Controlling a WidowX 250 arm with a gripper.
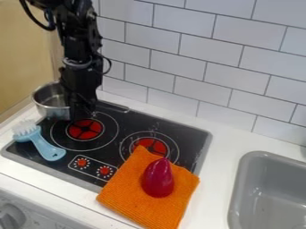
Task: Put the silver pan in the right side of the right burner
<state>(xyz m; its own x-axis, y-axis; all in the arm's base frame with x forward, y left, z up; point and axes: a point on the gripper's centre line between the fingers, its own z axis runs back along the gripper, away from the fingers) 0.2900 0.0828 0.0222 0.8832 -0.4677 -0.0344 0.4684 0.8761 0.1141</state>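
At the stove's far left corner, the silver pan is sitting just left of the jaws, the right burner lying off to their right; how wide they are opening, or whether they are gripping anything, I cannot tell.

The robot arm is wearing black all over, its chunky, angular segments narrowing and widening along its length. A thick black cable is looping out near the top; a thinner one is curving beside a greyish collar. The end effector is matching in black.
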